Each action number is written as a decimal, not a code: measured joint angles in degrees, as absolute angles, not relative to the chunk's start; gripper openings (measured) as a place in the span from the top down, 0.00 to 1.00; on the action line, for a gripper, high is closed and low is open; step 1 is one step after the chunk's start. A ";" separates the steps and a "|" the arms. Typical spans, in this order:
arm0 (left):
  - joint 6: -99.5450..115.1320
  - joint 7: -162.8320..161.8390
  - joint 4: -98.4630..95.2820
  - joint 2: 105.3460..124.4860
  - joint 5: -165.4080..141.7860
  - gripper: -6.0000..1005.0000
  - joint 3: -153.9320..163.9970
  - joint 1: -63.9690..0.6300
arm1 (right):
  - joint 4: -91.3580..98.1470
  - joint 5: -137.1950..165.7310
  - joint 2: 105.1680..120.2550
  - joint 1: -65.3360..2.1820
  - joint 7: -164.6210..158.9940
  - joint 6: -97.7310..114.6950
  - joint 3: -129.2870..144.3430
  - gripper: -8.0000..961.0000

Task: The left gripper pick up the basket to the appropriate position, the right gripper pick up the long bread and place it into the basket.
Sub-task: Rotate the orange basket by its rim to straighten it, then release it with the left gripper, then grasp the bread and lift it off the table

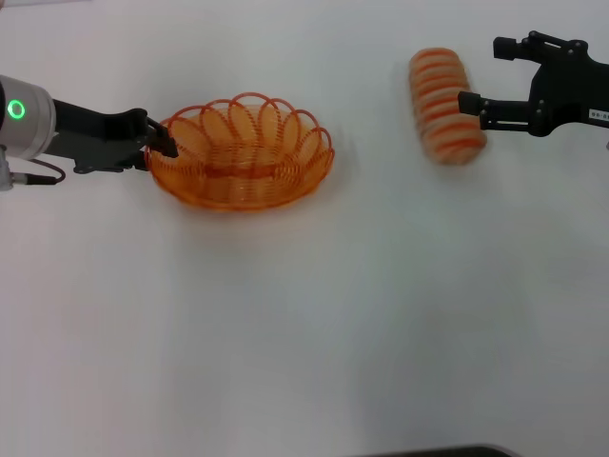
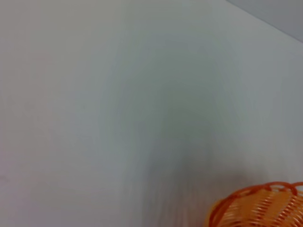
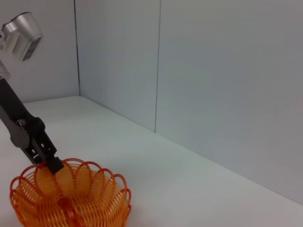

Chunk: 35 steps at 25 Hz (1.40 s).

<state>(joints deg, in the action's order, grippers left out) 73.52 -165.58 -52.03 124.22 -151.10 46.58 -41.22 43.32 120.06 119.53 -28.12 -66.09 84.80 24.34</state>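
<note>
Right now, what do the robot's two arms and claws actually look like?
The left gripper is a black two-fingered claw on a silver-white arm with a glowing green ring and a thin dark cable beneath. The right gripper is a similar black, angular claw carrying a small white label.

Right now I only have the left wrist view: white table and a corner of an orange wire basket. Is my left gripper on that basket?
Observer: Yes. The left gripper is at the rim of the oval orange wire basket, at the end on the robot's left.
Operator: Anything in the basket?
Observer: No, it is empty.
Operator: Where is the bread?
Observer: The long tan loaf with orange-brown stripes is off to the robot's right, apart from the basket, with the right gripper open beside it, one finger above its edge.
</note>
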 joint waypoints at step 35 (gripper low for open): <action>89.59 -109.32 -51.35 119.83 -122.15 0.31 32.79 -33.88 | 43.15 120.06 119.53 -28.46 -65.62 84.32 24.38 0.05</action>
<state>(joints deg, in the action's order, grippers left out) 89.59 -109.32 -51.35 119.83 -122.15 32.79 -33.88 43.15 120.06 119.53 -28.46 -65.62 84.32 24.38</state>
